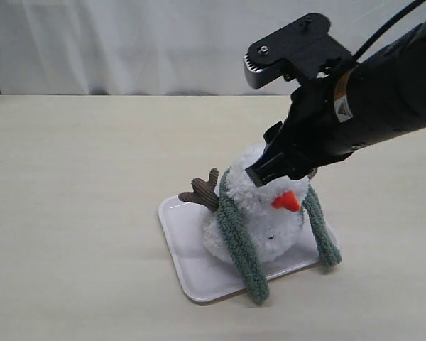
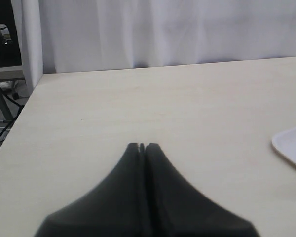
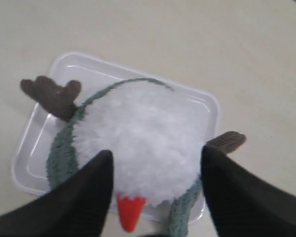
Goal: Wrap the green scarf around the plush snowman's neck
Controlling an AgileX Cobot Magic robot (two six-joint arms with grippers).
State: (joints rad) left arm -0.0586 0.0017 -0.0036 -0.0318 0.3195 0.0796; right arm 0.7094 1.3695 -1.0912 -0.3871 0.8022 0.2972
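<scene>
The plush snowman stands on a white tray, its orange nose pointing front right. The green scarf runs round behind its head, and both ends hang down the front onto the tray edge. Scarf and head hide the snowman's neck. My right gripper hovers at the top of the head, open. In the right wrist view my right gripper has a finger on either side of the white head, holding nothing. The scarf curves round it. My left gripper is shut and empty above bare table.
Brown twig arms stick out on both sides of the snowman. A corner of the tray shows in the left wrist view. The wooden table stretches back to a white curtain.
</scene>
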